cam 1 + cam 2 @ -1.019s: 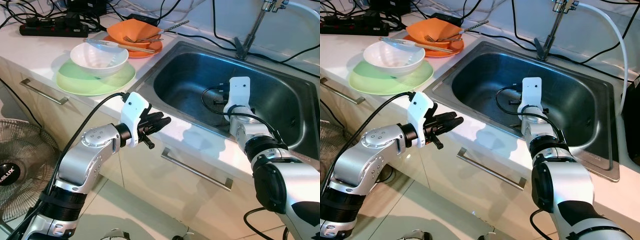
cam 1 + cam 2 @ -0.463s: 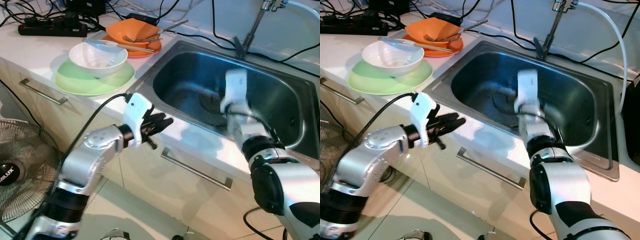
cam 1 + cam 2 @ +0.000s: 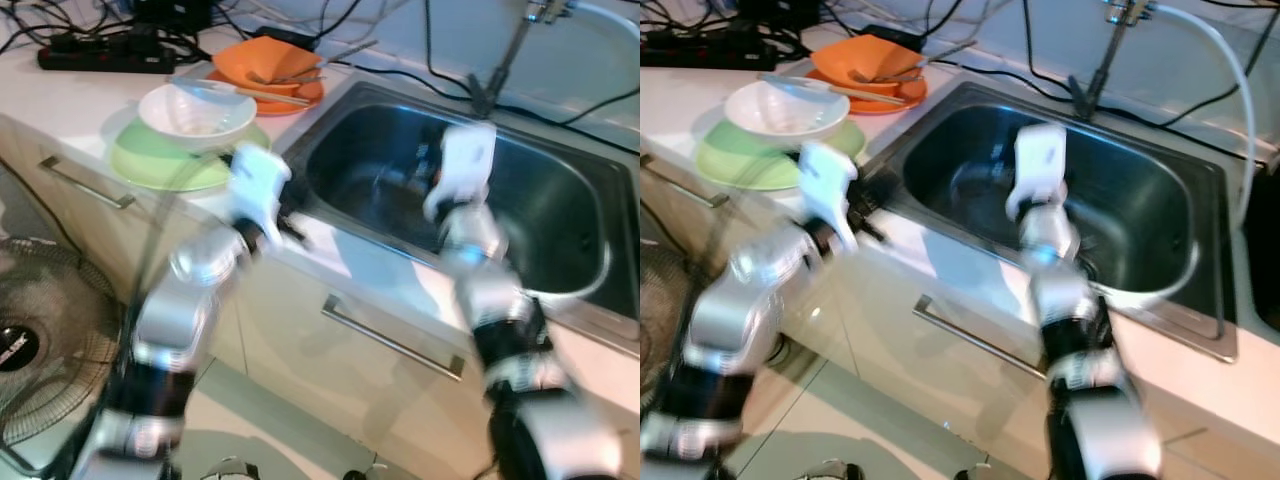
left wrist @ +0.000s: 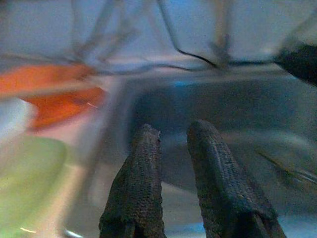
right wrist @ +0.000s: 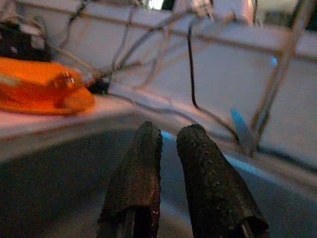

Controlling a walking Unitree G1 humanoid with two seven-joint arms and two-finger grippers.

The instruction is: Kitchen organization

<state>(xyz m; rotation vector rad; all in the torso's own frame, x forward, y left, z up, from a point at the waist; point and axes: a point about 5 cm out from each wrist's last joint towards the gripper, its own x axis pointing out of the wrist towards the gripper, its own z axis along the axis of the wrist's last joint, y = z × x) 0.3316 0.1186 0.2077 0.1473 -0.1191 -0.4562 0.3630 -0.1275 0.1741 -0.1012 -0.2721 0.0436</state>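
A white bowl (image 3: 197,115) sits on a green plate (image 3: 150,165) on the counter, with a utensil lying across its rim. Behind them an orange bowl (image 3: 268,62) holding a fork rests on an orange plate (image 3: 300,95). My left gripper (image 4: 173,130) is blurred at the counter's front edge between the green plate and the steel sink (image 3: 560,230); its fingers are shut on nothing. My right gripper (image 5: 170,130) hangs over the sink basin, pointing at the back wall, shut and empty. Its white wrist mount (image 3: 462,170) hides the fingers in the eye views.
A faucet (image 3: 505,55) with a hose rises behind the sink. A black power strip (image 3: 100,58) and tangled cables lie at the counter's back left. Drawer handles (image 3: 390,340) line the cabinet front. A floor fan (image 3: 30,330) stands low at the left.
Both arms are blurred with motion. The left gripper has risen and swung left toward the counter edge by the green plate. The right gripper has lifted higher over the sink.
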